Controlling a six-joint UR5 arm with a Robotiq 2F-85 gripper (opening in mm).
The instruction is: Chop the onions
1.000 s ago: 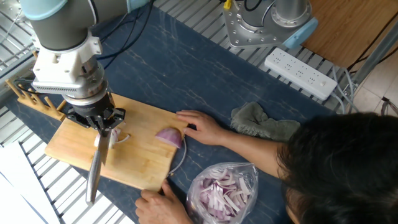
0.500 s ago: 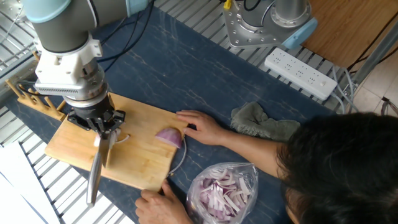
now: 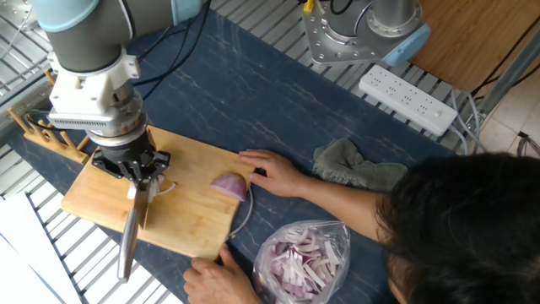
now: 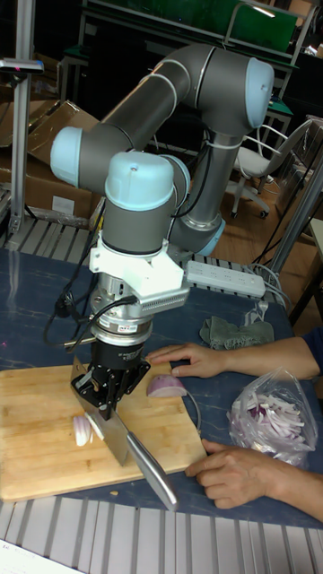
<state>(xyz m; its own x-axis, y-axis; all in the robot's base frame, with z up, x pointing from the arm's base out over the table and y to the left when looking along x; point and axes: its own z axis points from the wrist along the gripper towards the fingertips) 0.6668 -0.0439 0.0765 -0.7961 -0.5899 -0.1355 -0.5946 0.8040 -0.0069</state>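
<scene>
Barely anything's moved in the last second: the gripper has crept a touch down, fingers clamped on the knife. The small pale wedge sits just beside the blade on the cutting board, looks partly sliced. The purple half-dome waits near the person's hand, so chopping is probably mid-way.

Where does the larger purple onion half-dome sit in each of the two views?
Fixed view: purple onion half-dome at the bamboo cutting board's right end, by a person's fingers.
Tall fixed view: same piece mid-frame, right of the gripper.
Shared landmark: clear bag of onion strips.
</scene>
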